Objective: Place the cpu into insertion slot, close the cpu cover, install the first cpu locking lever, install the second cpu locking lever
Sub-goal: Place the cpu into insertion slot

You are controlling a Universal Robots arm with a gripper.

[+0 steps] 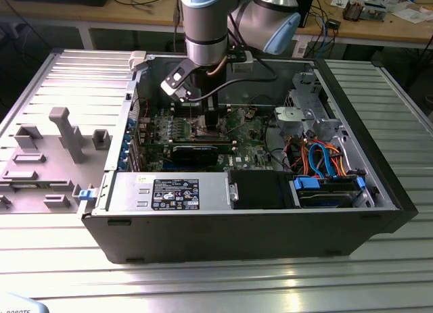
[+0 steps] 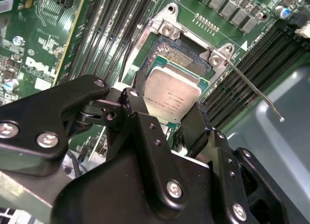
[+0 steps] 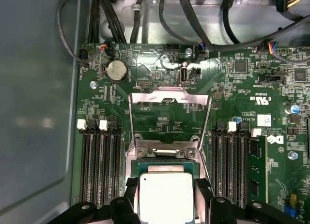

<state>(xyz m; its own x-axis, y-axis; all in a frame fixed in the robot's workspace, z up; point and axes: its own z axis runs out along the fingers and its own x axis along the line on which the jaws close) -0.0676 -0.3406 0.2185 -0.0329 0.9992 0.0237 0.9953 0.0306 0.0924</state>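
Note:
My gripper (image 2: 167,108) is shut on the cpu (image 2: 172,93), a flat square chip with a silvery top and green edge. One black finger (image 2: 135,105) presses each of two opposite sides. The chip hangs close over the insertion slot (image 2: 177,57), whose dark pin field shows beyond it; I cannot tell if they touch. In the first wrist view the cpu (image 3: 166,192) sits between the fingers, and the cpu cover (image 3: 169,96) stands swung open behind the socket. A thin locking lever (image 2: 254,91) sticks out, raised, beside the slot. In the exterior view the gripper (image 1: 206,117) reaches down into the open computer case.
Long black memory slots (image 3: 101,166) flank the socket on both sides. A black graphics card (image 1: 196,151) lies across the board towards the case front. Drive cage (image 1: 308,113) and blue-orange cables (image 1: 321,161) fill the exterior view's right. Case walls (image 1: 223,225) enclose the board.

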